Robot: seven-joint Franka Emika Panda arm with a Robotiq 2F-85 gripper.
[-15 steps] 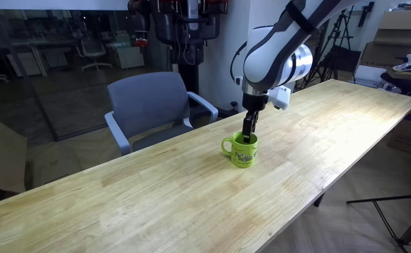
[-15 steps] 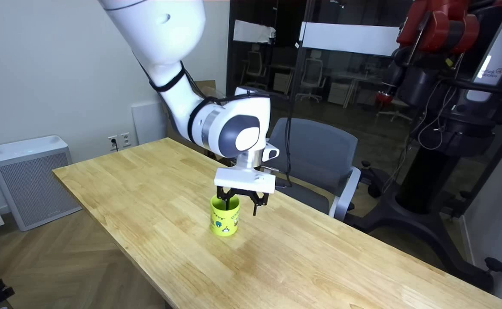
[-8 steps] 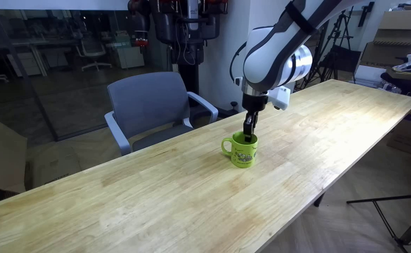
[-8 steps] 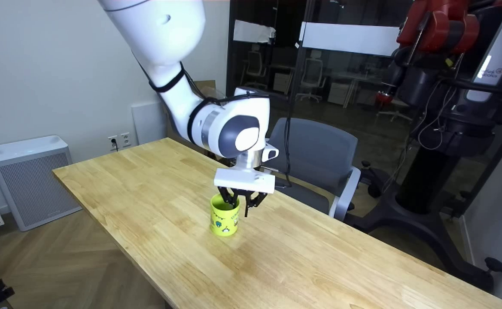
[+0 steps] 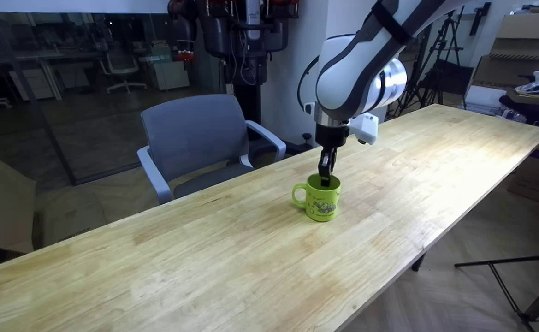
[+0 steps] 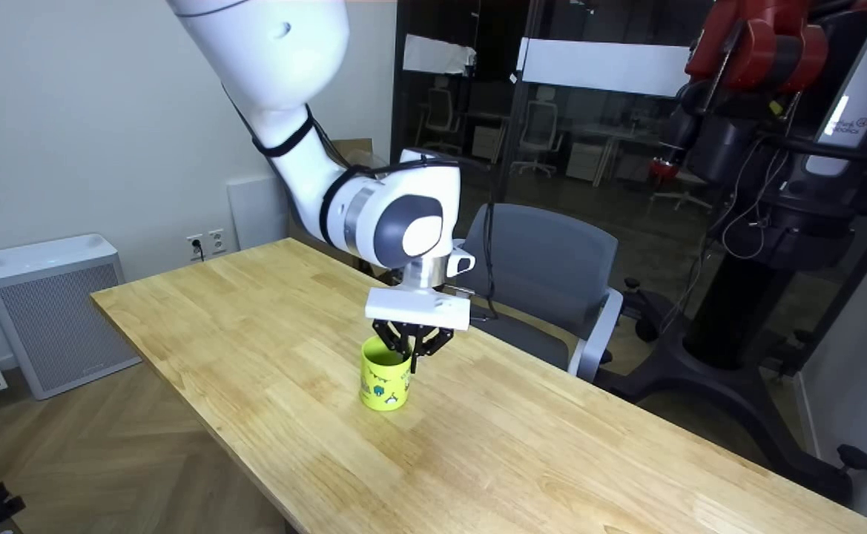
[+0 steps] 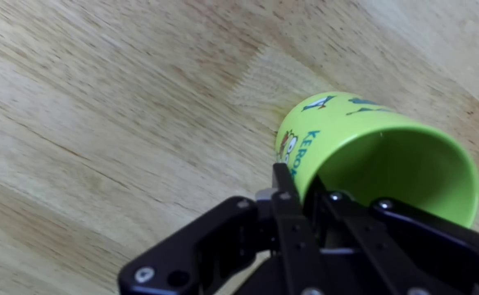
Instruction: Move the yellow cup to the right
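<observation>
The yellow cup [image 5: 321, 205] stands upright on the wooden table [image 5: 195, 258], its long axis vertical and mouth up; in an exterior view its handle [image 5: 294, 195] points left. In an exterior view it sits just below the gripper [image 6: 409, 359] and to its left, pinched at the right side of its wall. The wrist view shows one finger [image 7: 284, 184] outside the cup, the other inside its mouth.

In an exterior view the arm [image 5: 370, 57] slants in from the right, wrist [image 5: 338, 94] pointing down; in the wrist view the gripper [image 7: 298, 183] has its fingers [image 7: 284, 188] nearly together.
</observation>
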